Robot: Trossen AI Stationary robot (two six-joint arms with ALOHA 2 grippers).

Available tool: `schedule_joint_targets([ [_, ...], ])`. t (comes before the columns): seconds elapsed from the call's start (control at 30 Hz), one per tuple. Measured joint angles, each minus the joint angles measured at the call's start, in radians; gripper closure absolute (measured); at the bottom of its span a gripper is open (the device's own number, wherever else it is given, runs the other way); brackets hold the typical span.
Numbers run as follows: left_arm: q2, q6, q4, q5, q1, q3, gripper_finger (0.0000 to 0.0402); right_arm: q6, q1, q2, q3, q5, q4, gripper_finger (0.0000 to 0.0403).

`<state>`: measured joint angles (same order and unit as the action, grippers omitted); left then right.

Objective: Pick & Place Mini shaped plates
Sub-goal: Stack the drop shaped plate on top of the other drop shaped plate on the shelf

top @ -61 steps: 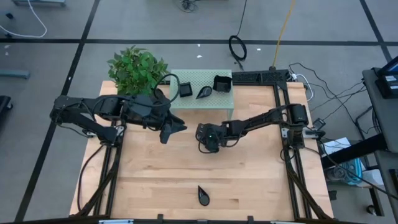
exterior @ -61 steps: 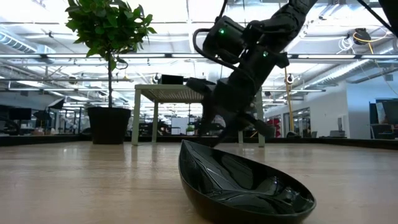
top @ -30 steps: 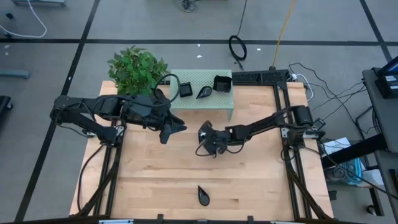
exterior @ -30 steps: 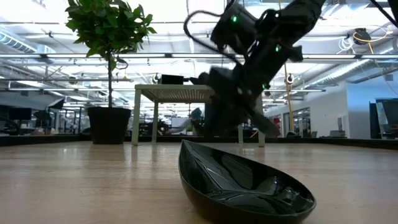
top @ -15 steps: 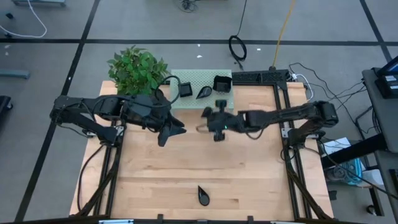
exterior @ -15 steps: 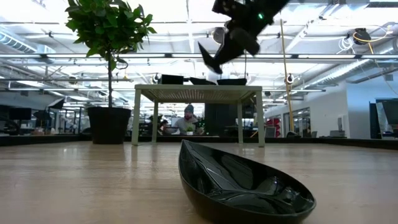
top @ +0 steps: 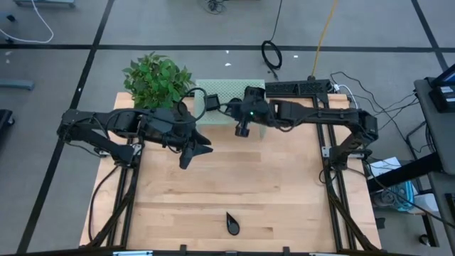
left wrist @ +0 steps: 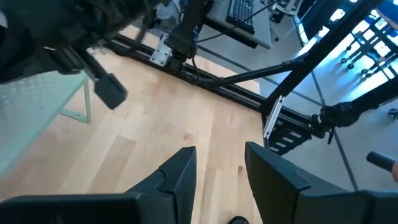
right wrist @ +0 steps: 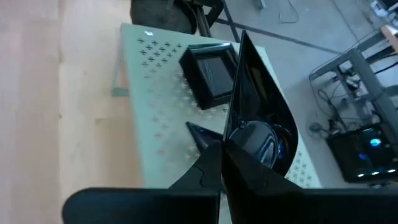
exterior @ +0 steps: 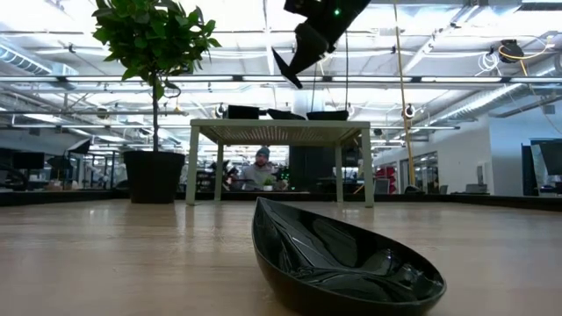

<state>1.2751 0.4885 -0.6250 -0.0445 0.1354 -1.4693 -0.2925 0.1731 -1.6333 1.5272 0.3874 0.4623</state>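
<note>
Now right fingers [right wrist: 222, 163] clamped on teardrop plate [right wrist: 258, 118] — edge-up, tip away; left fingers [left wrist: 217, 171] parted, empty.

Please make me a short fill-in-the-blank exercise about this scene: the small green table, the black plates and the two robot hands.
1. The right hand holds a black plate of ____ shape.
2. That hand hovers above the small ____ table.
3. One teardrop plate lies alone on the ____ tabletop.
4. The left hand holds ____.

Missing words: teardrop; green; wooden; nothing

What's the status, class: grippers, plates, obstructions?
Right gripper shut on glossy black teardrop plate, above pale green perforated stand. Left gripper open, waiting. Nothing obstructing.
</note>
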Motion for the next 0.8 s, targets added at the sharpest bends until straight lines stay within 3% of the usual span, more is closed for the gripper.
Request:
schedule_joint_targets([
  [0.3,0.0,-0.009,0.0,-0.009,-0.011,0.0,0.0261,-0.204,0.068,-0.036,0.0,-0.105,-0.022,0.0403],
  [0.57,0.0,-0.04,0.001,-0.009,-0.012,0.0,0.0261,-0.398,0.077,-0.059,0.001,-0.104,-0.031,0.0403],
  [0.8,0.0,-0.045,0.001,-0.01,-0.013,0.0,0.0261,-0.444,0.088,-0.077,0.001,-0.105,0.012,0.0403],
])
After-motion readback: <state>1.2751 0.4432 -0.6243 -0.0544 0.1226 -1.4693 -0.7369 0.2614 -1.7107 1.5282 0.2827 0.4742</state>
